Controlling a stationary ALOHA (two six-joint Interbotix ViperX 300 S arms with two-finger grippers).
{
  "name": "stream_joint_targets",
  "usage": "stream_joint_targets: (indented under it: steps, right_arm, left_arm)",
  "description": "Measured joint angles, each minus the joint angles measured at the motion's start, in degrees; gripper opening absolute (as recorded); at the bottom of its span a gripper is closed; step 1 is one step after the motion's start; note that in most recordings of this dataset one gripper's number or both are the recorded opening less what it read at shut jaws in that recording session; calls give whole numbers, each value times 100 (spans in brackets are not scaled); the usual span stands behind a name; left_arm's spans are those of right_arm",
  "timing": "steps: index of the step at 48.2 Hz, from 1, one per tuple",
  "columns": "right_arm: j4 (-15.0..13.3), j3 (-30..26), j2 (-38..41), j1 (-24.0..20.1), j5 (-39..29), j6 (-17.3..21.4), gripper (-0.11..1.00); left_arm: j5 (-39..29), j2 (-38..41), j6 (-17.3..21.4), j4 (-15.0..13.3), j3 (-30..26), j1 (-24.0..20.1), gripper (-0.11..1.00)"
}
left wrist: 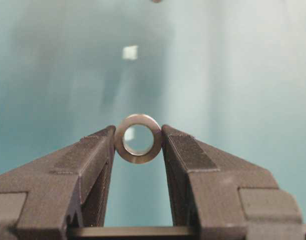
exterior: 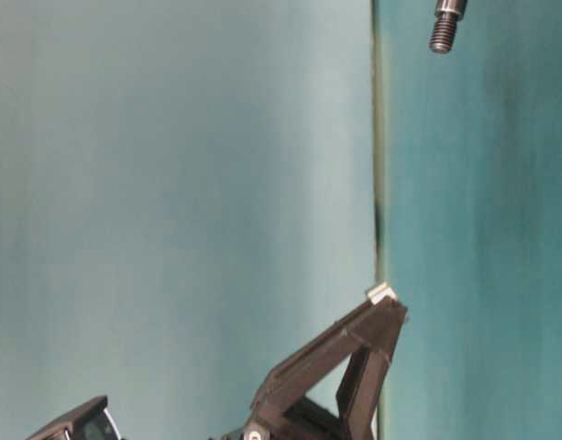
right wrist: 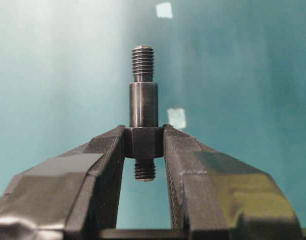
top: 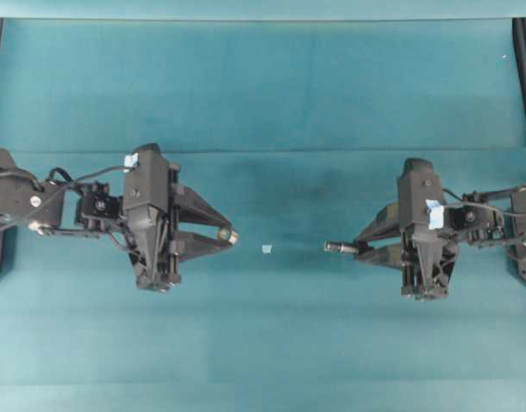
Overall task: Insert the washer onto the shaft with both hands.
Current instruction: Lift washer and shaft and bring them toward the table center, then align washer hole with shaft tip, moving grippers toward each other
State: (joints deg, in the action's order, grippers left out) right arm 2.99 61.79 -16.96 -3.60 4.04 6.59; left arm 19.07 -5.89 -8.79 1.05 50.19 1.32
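My left gripper (top: pixel 229 235) is shut on the washer (left wrist: pixel 138 138), a grey metal ring held on edge between the fingertips, its hole facing forward; the washer also shows overhead (top: pixel 232 235) and at table level (exterior: pixel 382 292). My right gripper (top: pixel 355 248) is shut on the shaft (right wrist: pixel 143 106), gripping its thicker collar, with the threaded end pointing out toward the left arm. The shaft tip shows overhead (top: pixel 337 246) and at table level (exterior: pixel 446 25). The two grippers face each other above the table with a wide gap between washer and shaft.
A small pale-blue tape scrap (top: pixel 267 249) lies on the teal table (top: pixel 263 103) between the grippers; it also shows in the left wrist view (left wrist: pixel 130 52). Two such scraps show in the right wrist view (right wrist: pixel 176 118). Black frame posts stand at both far edges.
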Motion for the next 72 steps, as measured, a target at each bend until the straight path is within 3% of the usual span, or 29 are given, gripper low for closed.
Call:
stream_joint_targets:
  steps: [14,30,72]
  right_arm:
    - [0,9,457,-308,492,281,0]
    - [0,-123,1020,-352,1248,378,0]
    - [0,-387,1389,-352,1582,378,0]
  left_arm:
    - [422,439,-211,0,-193,62,37]
    - [501,914,-229,9,-580,132,37]
    - [501,1389,-229,9,-1072,281,37]
